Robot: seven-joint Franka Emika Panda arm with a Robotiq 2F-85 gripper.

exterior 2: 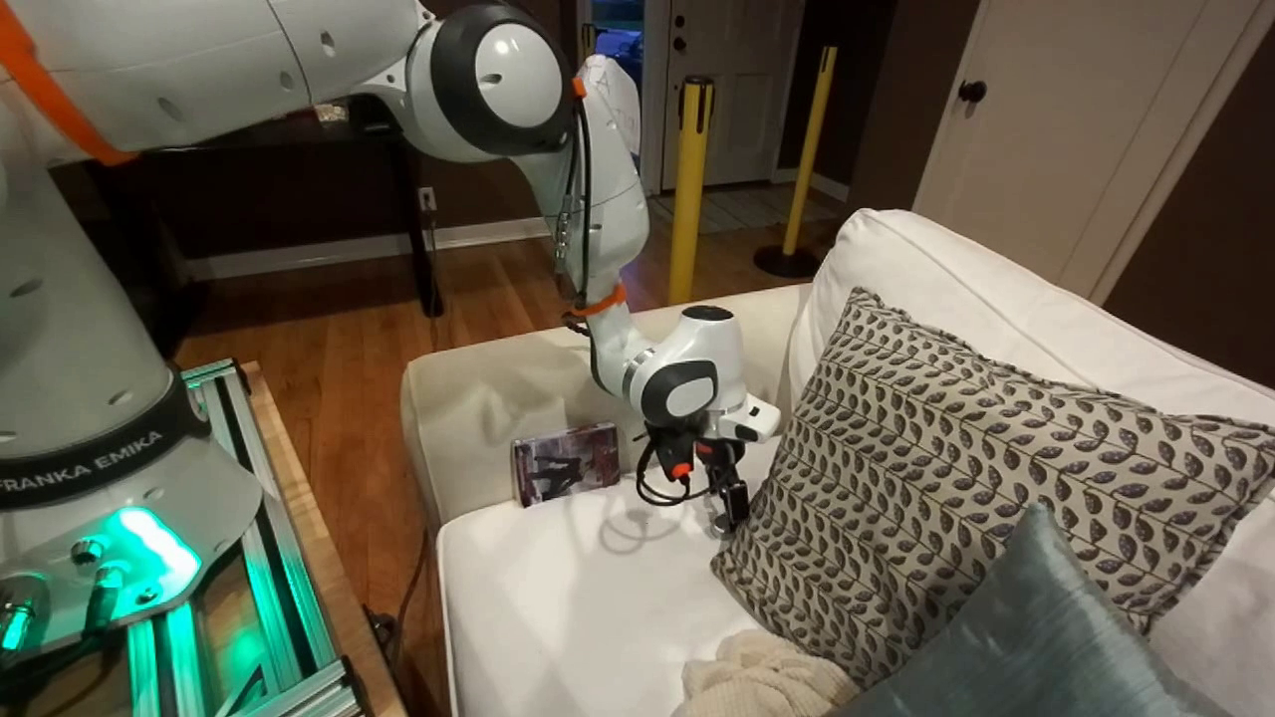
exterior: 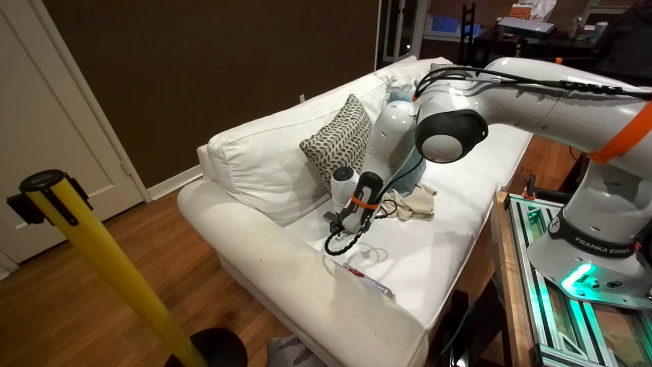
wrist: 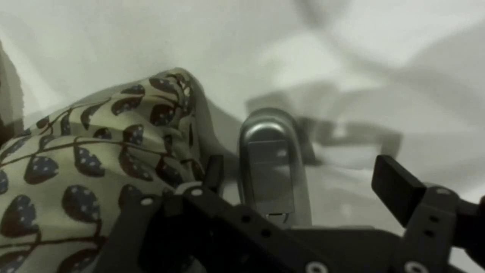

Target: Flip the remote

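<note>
In the wrist view the end effector (wrist: 304, 179) is spread wide, the remote (wrist: 269, 170) between its fingertips (wrist: 398, 191) near frame centre, and closing could snag the pillow (wrist: 91, 163) at left, since the finger (wrist: 214, 173) there crowds its edge, leaving the remote pushed askew.

From the base (exterior: 570, 257), lit green near its foot, your arm (exterior: 550, 104) reaches up and outward, bends at the elbow (exterior 2: 513, 85) higher than the base, and drops through the wrist (exterior 2: 705, 354) to a downward-pointing gripper (wrist: 301, 170) well apart from the base, with both fingers (wrist: 398, 189) spread wide.
</note>
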